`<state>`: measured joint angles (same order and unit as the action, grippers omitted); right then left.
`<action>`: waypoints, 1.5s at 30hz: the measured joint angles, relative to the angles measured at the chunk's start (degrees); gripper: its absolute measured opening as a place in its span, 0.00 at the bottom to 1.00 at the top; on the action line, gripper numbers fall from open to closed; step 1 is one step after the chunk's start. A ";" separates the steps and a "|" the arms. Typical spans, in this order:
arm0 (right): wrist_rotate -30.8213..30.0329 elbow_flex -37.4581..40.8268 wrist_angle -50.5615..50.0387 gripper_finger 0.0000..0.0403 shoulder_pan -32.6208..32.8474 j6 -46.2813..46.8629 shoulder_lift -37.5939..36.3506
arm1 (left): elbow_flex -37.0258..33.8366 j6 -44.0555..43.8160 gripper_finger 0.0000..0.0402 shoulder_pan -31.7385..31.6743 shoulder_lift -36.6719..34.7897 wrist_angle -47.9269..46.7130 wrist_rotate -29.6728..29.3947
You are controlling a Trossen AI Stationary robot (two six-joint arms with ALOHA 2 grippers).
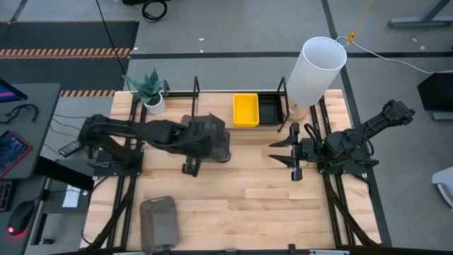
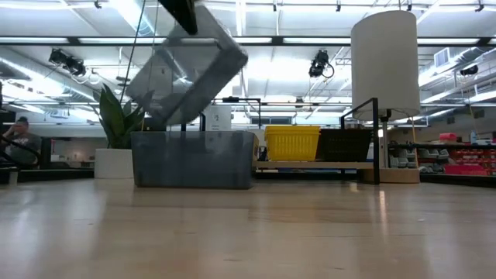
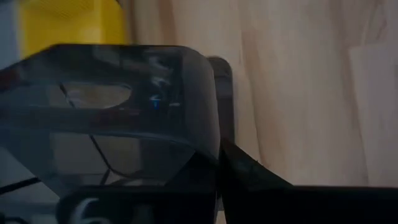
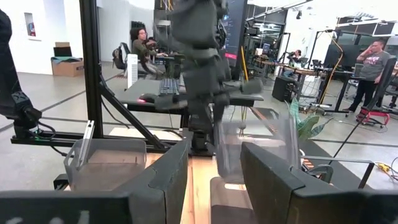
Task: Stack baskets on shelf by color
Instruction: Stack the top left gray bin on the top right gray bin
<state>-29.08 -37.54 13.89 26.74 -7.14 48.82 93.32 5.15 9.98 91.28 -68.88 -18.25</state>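
Observation:
My left gripper (image 1: 192, 138) (image 2: 182, 12) is over the table's middle, shut on a smoky grey basket (image 2: 186, 74) (image 4: 255, 146), which it holds tilted in the air. Right below stands a second grey basket (image 2: 194, 159) on the table. A third grey one (image 1: 159, 223) (image 4: 106, 162) lies by the near edge. A yellow basket (image 1: 245, 110) (image 2: 293, 143) and a black basket (image 1: 269, 110) (image 2: 345, 143) sit side by side in the black rod shelf (image 2: 377, 139) at the far edge. My right gripper (image 1: 294, 152) (image 4: 214, 180) waits open at the table's right side, touching nothing. My left gripper holds the grey basket by one side wall (image 3: 211, 124) at its rim, one finger (image 3: 249, 174) outside the wall and the other inside. It comes from above. The basket is lifted clear of the table and tilted, its lowest corner (image 2: 167, 124) just over the standing grey basket.
A tall white cylinder (image 1: 315, 71) (image 2: 385, 62) stands at the shelf's right end. A potted plant (image 1: 151, 92) (image 2: 116, 128) is at the far left corner. Bare wood lies in the table's near middle and right. People sit and stand in the room beyond.

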 joint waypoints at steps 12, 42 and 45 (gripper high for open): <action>0.00 0.00 -0.21 0.38 0.00 0.04 0.00 | -0.02 -1.94 0.01 -4.83 11.26 -3.04 9.51; 0.00 0.00 -0.27 0.38 0.00 0.01 0.00 | 0.46 -7.34 0.01 -5.27 14.26 -17.97 13.18; 0.00 0.00 -0.26 0.38 0.00 0.00 0.00 | 0.46 -7.57 0.01 -5.27 14.26 -19.78 14.22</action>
<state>-29.08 -37.54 13.62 26.74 -7.14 48.82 93.78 -2.42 4.71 105.54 -88.67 -4.03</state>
